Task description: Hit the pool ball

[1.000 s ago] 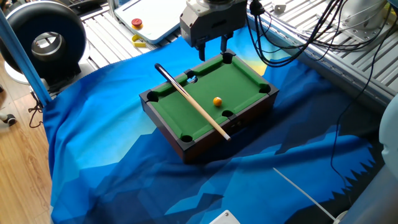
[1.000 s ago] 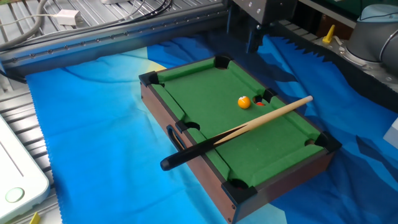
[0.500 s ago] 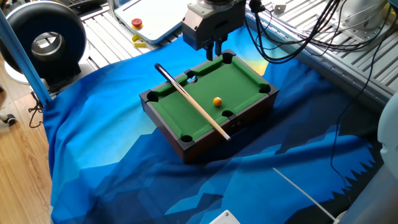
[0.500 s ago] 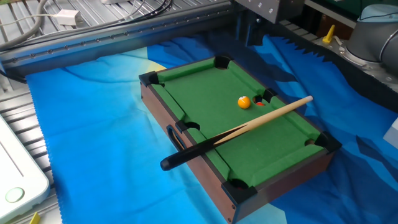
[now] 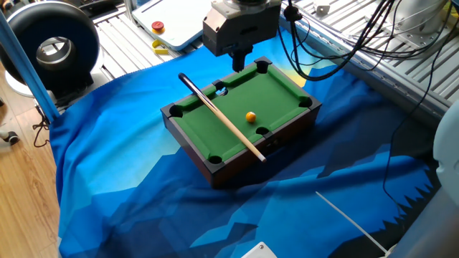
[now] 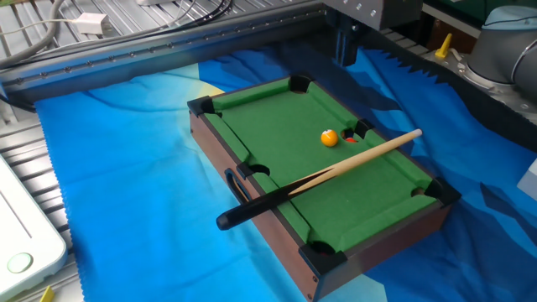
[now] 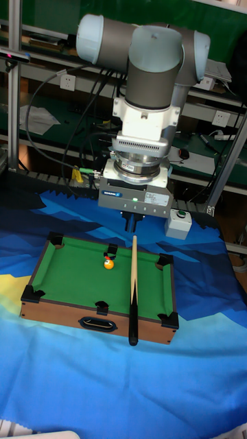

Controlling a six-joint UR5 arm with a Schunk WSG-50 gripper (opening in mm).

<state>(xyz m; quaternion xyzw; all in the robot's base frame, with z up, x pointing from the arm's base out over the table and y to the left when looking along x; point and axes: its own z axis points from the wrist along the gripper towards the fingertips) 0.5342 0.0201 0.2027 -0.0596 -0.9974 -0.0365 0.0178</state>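
A wrinkled blue cloth (image 5: 143, 165) with paler mountain shapes covers the table beneath everything. On it stands the mini pool table (image 5: 215, 166), a rectangular wooden box with dark brown sides, black corner caps, flat green felt and round pocket holes. Above its far long edge hangs the UR5 arm (image 7: 154, 62), smooth grey and silver, ending in a boxy dark gripper (image 5: 240, 59) whose two fingers (image 7: 133, 221) point straight down, drawn together with nothing between them. Their tips lie near the far rail in one fixed view; whether they touch it cannot be told. A slim cue stick (image 5: 222, 120), pale wood tapering into a black butt, lies across the table below and in front of the fingers; its pale tip (image 7: 134, 238) lies almost directly beneath them in the tall fixed view, and its butt (image 6: 247, 210) overhangs the near long edge. The pool ball (image 5: 250, 116), a tiny glossy orange-yellow sphere, rests on the felt beside a side pocket, apart from the fingers, beside the stick and clear of it; in the tall fixed view (image 7: 108, 263) it sits below and left of the fingertips
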